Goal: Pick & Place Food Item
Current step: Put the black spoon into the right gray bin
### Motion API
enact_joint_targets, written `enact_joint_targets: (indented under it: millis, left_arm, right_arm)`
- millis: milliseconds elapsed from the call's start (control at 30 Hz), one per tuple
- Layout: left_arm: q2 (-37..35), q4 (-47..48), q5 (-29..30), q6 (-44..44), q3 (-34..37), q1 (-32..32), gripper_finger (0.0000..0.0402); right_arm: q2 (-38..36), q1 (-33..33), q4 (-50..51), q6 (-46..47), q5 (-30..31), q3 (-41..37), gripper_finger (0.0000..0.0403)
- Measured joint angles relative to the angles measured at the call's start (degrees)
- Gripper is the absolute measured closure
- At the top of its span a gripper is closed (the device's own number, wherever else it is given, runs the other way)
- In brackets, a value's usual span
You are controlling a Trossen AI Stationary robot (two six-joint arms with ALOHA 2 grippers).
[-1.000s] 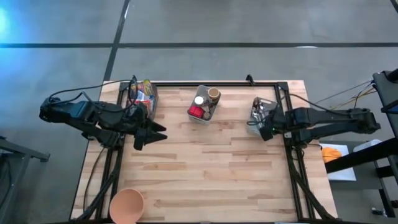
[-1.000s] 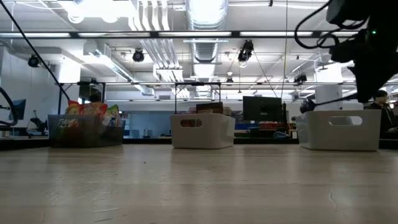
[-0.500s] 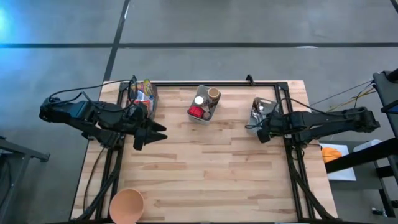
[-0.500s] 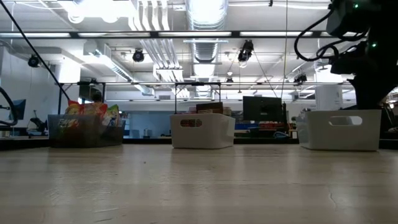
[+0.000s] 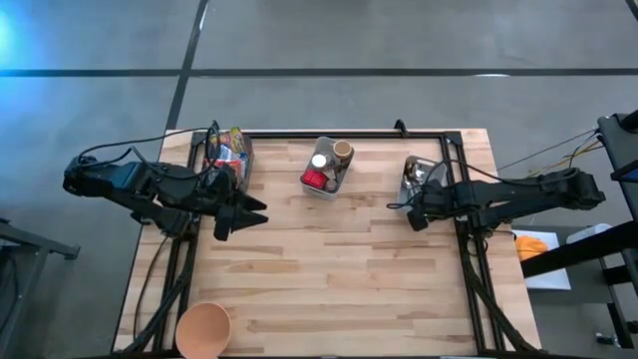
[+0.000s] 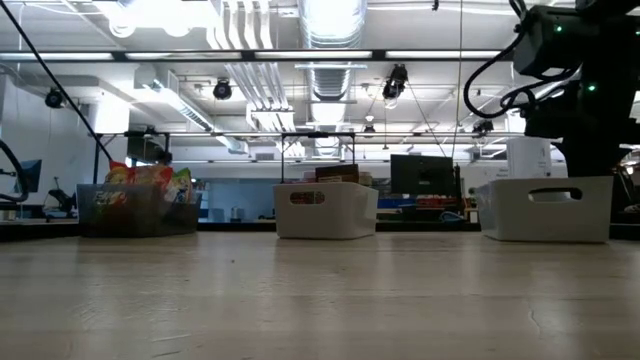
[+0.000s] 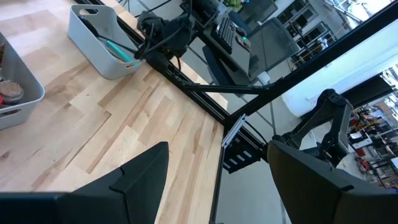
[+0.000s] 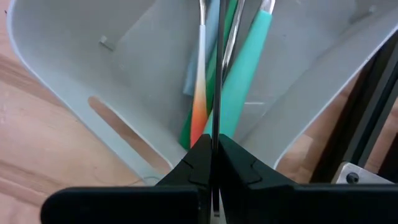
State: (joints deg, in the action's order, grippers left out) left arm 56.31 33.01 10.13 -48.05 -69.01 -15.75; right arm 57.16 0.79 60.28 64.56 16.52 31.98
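Note:
Colourful snack packs stand in a dark bin at the table's far left. A white bin at far centre holds cans and cups. My right gripper is shut, pointing steeply down at the near-left corner of a grey bin of long-handled utensils. A thin dark line runs up from its fingertips. My left gripper hangs open above the table, near the snack bin, with nothing between its fingers. My right gripper's fingers are shut together just over the utensil bin's rim. Whether the thin dark line at their tips is something they hold or a utensil lying in the bin, I cannot tell.
An orange bowl sits at the table's near-left corner. The middle and near part of the wooden table is bare. Black frame rails run along the right and far edges. In the low view the right arm stands behind the white bin.
My right gripper has sunk and drifted a little toward the table's left edge, from over the utensil bin to its near-left corner, staying shut.

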Motion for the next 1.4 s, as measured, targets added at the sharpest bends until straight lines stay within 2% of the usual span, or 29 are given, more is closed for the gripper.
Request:
enact_joint_targets:
  millis: [633,1267,1400]
  left_arm:
    - [0.0,-0.3,0.0,-0.5,0.0,0.0,0.0123]
    - [0.0,-0.4,0.0,-1.2,0.0,0.0,0.0123]
    - [0.0,-0.4,0.0,-1.4,0.0,0.0,0.0123]
  right_arm:
    - [0.2,0.3,-0.3,-3.2,-2.7,-0.2,0.0395]
    - [0.1,0.4,-0.5,-6.3,-1.6,-0.3,0.0394]
    - [-0.3,0.4,-0.5,-6.7,-1.5,-0.3,0.0376]
